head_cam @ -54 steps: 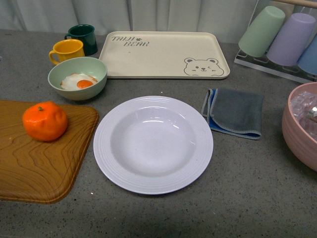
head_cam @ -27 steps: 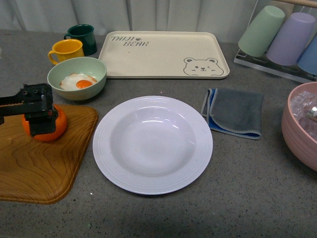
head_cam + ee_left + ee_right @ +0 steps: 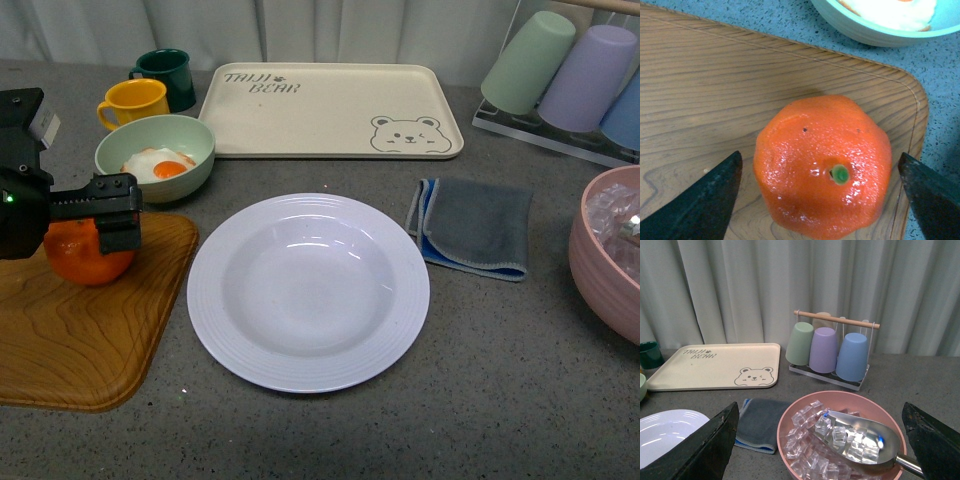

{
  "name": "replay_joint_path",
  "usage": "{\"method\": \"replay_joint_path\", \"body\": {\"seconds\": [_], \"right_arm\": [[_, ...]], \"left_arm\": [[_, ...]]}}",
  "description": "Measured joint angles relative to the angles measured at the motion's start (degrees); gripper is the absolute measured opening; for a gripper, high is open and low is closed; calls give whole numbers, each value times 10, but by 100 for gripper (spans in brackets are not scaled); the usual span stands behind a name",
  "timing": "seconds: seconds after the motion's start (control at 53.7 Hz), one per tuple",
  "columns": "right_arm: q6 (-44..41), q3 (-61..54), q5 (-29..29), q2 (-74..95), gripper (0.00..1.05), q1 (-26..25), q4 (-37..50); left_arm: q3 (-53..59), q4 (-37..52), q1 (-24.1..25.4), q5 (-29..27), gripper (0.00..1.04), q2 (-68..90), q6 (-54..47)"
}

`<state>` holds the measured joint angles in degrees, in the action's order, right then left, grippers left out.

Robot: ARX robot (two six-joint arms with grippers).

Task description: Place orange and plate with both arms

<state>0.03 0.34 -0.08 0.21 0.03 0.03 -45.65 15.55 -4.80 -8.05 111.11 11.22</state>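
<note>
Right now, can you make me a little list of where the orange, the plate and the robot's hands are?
orange: sitting on the wooden tray
plate: empty, beside the wooden tray
left hand: open, one finger on each side of the orange, not touching it
right hand: open, holding nothing, facing the pink ice bowl

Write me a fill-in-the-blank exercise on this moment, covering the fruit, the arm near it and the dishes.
1. The orange sits on the ____ tray, not the bear one.
2. The left gripper has a finger on either side of the orange, jaws ____ and not touching it.
3. The plate holds ____.
4. The pale green bowl holds a fried ____.
Missing words: wooden; open; nothing; egg.
</note>
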Motion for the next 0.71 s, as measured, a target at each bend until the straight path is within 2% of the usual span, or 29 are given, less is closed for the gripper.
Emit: {"method": "replay_joint_path", "body": {"seconds": [0.074, 0.261, 0.465, 0.577, 0.708], "right_arm": [[0, 0, 0, 0, 95, 0, 0], [0, 0, 0, 0, 95, 0, 0], [0, 0, 0, 0, 95, 0, 0], [0, 0, 0, 0, 95, 0, 0], [0, 0, 0, 0, 95, 0, 0]], "left_arm": [[-7, -9, 6, 9, 75, 1, 11], [-10, -43, 6, 20, 54, -19, 37], [6, -37, -44, 39, 50, -111, 68], [6, -30, -94, 31, 50, -126, 76], [9, -3, -159, -5, 49, -96, 71]]}}
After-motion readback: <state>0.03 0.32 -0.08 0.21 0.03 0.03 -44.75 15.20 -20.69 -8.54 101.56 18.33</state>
